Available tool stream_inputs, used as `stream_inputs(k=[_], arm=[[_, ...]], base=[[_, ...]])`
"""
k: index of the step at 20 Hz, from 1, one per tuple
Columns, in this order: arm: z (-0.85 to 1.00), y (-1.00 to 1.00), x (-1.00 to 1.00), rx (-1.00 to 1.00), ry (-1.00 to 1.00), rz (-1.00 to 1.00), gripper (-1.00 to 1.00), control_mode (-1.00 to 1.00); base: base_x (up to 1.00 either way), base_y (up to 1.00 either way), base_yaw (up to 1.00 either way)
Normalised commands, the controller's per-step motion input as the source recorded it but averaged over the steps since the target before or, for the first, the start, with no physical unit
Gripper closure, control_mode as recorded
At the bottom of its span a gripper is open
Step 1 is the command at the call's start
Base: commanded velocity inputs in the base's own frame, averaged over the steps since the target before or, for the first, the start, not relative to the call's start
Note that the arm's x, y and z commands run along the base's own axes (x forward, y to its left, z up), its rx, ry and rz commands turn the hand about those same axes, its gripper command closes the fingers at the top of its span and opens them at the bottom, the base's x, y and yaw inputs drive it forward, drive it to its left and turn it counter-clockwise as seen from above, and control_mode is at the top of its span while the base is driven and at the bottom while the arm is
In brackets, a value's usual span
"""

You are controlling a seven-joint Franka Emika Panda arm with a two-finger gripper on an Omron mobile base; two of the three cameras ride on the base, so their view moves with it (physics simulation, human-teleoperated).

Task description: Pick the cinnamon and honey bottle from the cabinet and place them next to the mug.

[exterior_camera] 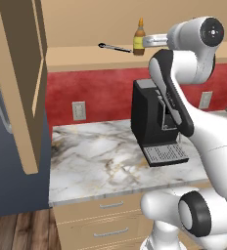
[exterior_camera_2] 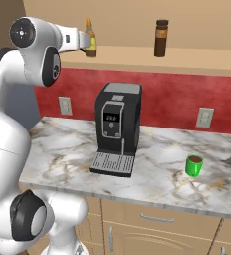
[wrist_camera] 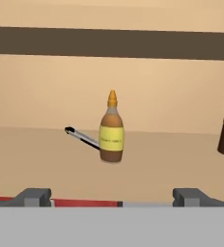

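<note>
I have the arm raised to the height of the cabinet (exterior_camera_2: 137,59) shelf, and the gripper (wrist_camera: 112,197) points straight in at the honey bottle (wrist_camera: 112,129). In the hand view the two fingers (wrist_camera: 34,197) stand spread wide, one on each side of the frame, with nothing between them; the bottle sits upright between their lines but well ahead, so I judge this to be the approach for the first pick, not yet a grasp. The wide spread makes sense to me: it leaves room to slide around the bottle's body below the orange nozzle.

A thin dark-tipped utensil (wrist_camera: 82,138) lies on the shelf just behind and to one side of the bottle; whether they touch I cannot tell. I would go in level so that the fingers do not knock it.

The cinnamon (exterior_camera_2: 161,38) stands upright farther along the same shelf, well apart from the bottle, so each can be taken singly. The cabinet door (exterior_camera: 22,83) hangs swung out at the left of the left base view, clear of the arm.

Down on the marble bench (exterior_camera_2: 152,164) the green mug (exterior_camera_2: 193,165) stands to the right of the black coffee machine (exterior_camera_2: 116,128), with bare bench around it for both items.
</note>
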Motion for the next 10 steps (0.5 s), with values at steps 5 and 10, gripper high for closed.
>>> stream_inputs(k=[5,10], arm=[[0.0,0.0,0.09,0.0,-0.01,0.0,-1.0,-1.0],[0.0,0.0,0.05,0.0,-0.01,0.0,-1.0,-1.0]], base=[[0.0,0.0,0.0],[0.0,0.0,0.0]])
